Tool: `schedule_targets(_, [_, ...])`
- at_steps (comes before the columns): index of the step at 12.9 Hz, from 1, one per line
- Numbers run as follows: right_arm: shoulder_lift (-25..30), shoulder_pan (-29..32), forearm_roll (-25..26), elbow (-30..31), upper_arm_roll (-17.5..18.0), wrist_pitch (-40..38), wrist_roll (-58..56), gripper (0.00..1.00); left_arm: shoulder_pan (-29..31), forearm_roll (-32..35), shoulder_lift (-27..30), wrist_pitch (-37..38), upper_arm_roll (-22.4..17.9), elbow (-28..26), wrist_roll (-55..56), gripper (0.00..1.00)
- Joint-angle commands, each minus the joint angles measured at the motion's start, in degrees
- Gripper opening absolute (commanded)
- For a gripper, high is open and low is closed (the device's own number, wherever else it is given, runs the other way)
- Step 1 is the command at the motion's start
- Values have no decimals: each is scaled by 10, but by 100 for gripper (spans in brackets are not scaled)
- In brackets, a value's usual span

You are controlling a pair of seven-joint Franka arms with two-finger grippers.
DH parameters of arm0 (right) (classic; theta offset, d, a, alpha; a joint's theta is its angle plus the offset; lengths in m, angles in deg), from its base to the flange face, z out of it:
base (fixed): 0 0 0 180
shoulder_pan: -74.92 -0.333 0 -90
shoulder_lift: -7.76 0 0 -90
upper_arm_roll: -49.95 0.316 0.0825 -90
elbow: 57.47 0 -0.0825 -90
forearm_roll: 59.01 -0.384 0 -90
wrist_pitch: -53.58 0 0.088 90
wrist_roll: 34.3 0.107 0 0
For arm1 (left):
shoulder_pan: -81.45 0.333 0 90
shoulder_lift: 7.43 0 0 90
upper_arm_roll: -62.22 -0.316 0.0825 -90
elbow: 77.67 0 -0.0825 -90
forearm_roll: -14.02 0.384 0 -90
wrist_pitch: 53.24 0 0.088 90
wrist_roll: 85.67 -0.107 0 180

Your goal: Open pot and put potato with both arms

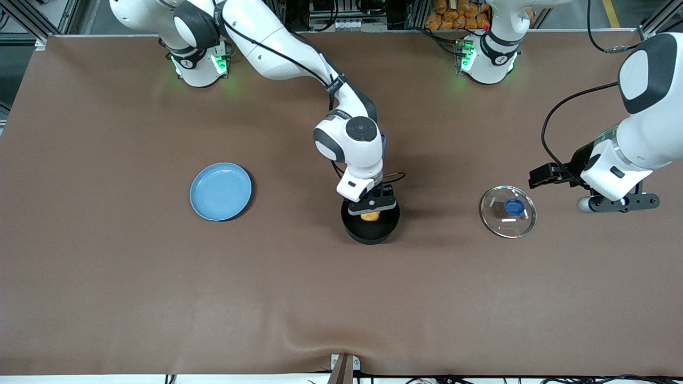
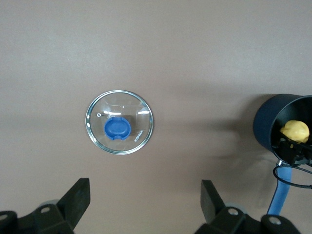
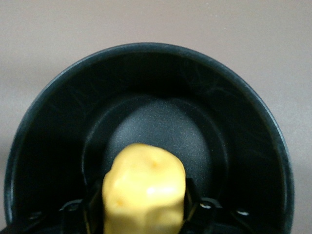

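The black pot (image 1: 370, 230) stands uncovered mid-table, its blue handle (image 2: 282, 191) mostly hidden under the right arm. My right gripper (image 1: 372, 207) reaches down into the pot's mouth, opening to release the yellow potato (image 1: 370, 216). In the right wrist view the potato (image 3: 144, 187) sits between the fingers above the pot's dark floor (image 3: 161, 126). The glass lid (image 1: 507, 211) with its blue knob lies flat on the table toward the left arm's end. My left gripper (image 1: 619, 204) hangs open and empty over the table beside the lid (image 2: 119, 122).
A flat light-blue plate (image 1: 220, 191) lies toward the right arm's end of the table. The brown cloth wrinkles at the table edge nearest the front camera (image 1: 299, 341).
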Motion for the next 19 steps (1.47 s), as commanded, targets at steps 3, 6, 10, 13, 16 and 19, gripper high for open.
schedule_targets(3, [-12,2,-8,-22,-1,0,17,100,-1,-11,-4,14,2,12,-21,100])
schedule_targets(6, [-10,3,-8,-23,-1,0,18,100,-1,-11,-3,14,3,12,-21,100])
schedule_targets(10, [39,12,-15,-16,-1,-13,11,100,1,-12,0,19,3,13,-21,100])
schedule_targets(13, [99,22,-40,-8,1,-95,8,100,0,-12,4,24,4,15,-14,100])
schedule_targets(16, [183,54,-42,-4,13,-197,1,100,2,-13,18,44,8,17,-12,100])
schedule_targets(19, [294,122,-39,33,47,-306,-5,100,7,-12,45,69,2,18,-11,100])
